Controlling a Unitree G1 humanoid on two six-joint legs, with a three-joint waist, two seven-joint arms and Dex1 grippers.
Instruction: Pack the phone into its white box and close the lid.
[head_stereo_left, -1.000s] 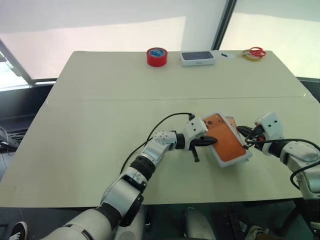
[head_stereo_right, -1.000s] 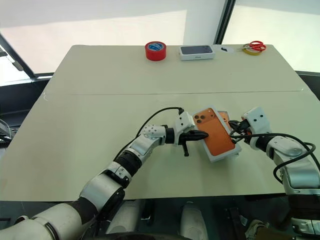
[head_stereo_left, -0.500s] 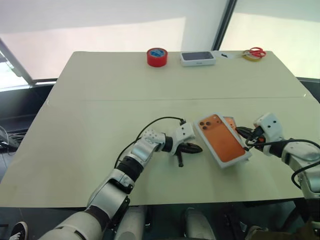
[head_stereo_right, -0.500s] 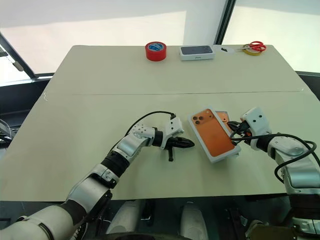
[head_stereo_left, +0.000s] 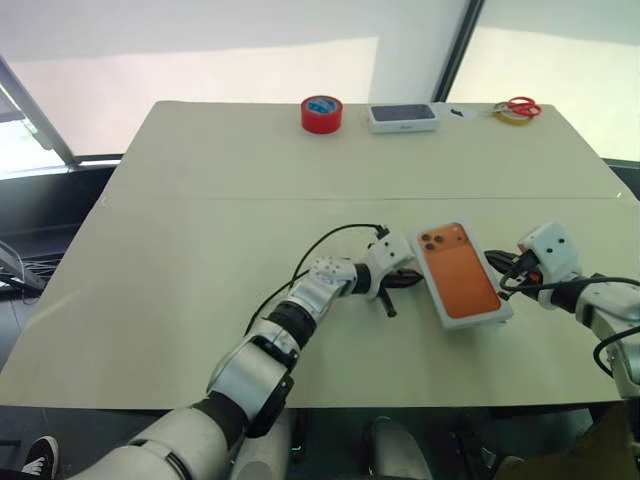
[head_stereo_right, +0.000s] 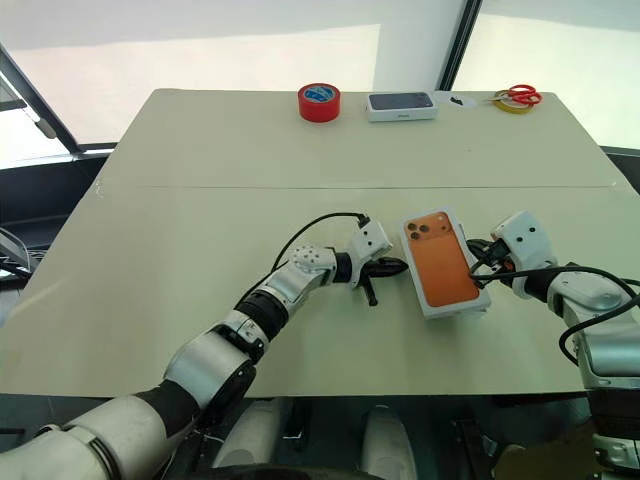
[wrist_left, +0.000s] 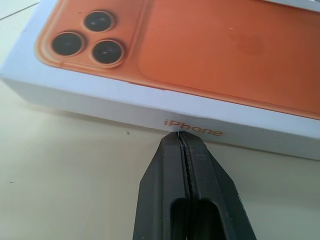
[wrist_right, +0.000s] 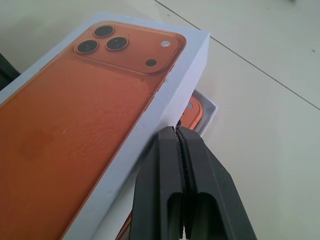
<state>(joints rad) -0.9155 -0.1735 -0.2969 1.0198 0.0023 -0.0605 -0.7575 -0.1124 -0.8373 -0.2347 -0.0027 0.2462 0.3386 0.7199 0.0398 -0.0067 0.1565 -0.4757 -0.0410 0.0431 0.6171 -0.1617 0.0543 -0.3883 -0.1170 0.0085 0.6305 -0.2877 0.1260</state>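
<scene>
The lid (head_stereo_left: 460, 273), white with an orange phone printed on top, lies over the white box (wrist_right: 210, 106), slightly askew. In the right wrist view one corner of the box sticks out from under the lid. The orange edge of the phone (wrist_right: 193, 111) shows inside that corner. My left gripper (head_stereo_left: 410, 279) is shut, and its tip touches the lid's long side by the printed lettering (wrist_left: 192, 128). My right gripper (head_stereo_left: 512, 275) is shut too. It presses against the opposite side of the lid (wrist_right: 90, 100), just above the exposed box corner.
At the table's far edge stand a red tape roll (head_stereo_left: 321, 113), a white box with a dark top (head_stereo_left: 402, 116), and red scissors (head_stereo_left: 517, 105) on a yellow ring. The table's front edge (head_stereo_left: 330, 404) runs close below the lid.
My left gripper drew back from the lid, then returned to its side. The lid has turned to lie straighter over the box. The camera shifted slightly.
</scene>
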